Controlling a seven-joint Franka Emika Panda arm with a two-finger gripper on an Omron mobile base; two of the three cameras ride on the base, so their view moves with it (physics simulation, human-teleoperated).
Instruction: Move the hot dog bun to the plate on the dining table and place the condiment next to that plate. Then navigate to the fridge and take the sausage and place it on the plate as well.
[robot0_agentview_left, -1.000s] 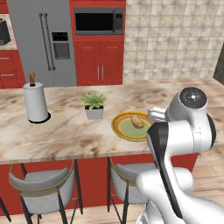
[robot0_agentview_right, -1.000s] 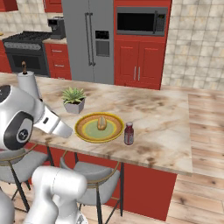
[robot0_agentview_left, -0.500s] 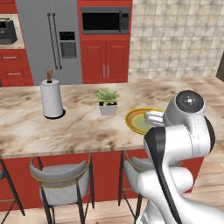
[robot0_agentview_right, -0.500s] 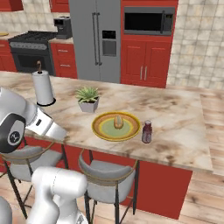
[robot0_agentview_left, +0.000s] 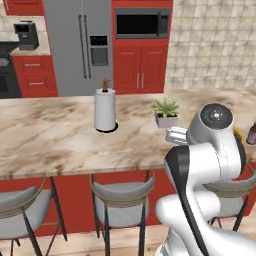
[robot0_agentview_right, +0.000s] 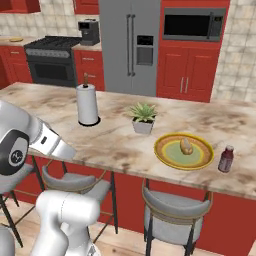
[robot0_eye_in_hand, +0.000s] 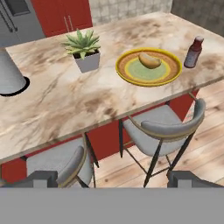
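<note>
The hot dog bun (robot0_agentview_right: 186, 146) (robot0_eye_in_hand: 149, 60) lies in the pale green centre of the plate (robot0_agentview_right: 162, 150) (robot0_eye_in_hand: 127, 72) on the dining table (robot0_agentview_right: 115, 145) (robot0_eye_in_hand: 65, 105) (robot0_agentview_left: 50, 140). The condiment, a dark red bottle (robot0_agentview_right: 226, 159) (robot0_eye_in_hand: 194, 51) (robot0_agentview_left: 251, 135), stands upright just right of the plate. My gripper (robot0_eye_in_hand: 113, 180) is open and holds nothing; it hangs in front of the table's near edge, above the stools. The grey fridge (robot0_agentview_left: 82, 47) (robot0_agentview_right: 131, 45) stands shut behind the table. The sausage is out of view.
A paper towel roll (robot0_agentview_left: 105, 110) (robot0_agentview_right: 87, 105) and a potted plant (robot0_agentview_left: 166, 114) (robot0_agentview_right: 143, 118) (robot0_eye_in_hand: 85, 50) stand on the table left of the plate. Grey stools (robot0_agentview_left: 122, 195) (robot0_agentview_right: 172, 210) (robot0_eye_in_hand: 162, 127) line its near side. A black range (robot0_agentview_right: 52, 60) is left of the fridge.
The whole scene has slid to the right in both base views, so the base has driven left along the table. Bun, plate and bottle stay put; the gripper stays open.
</note>
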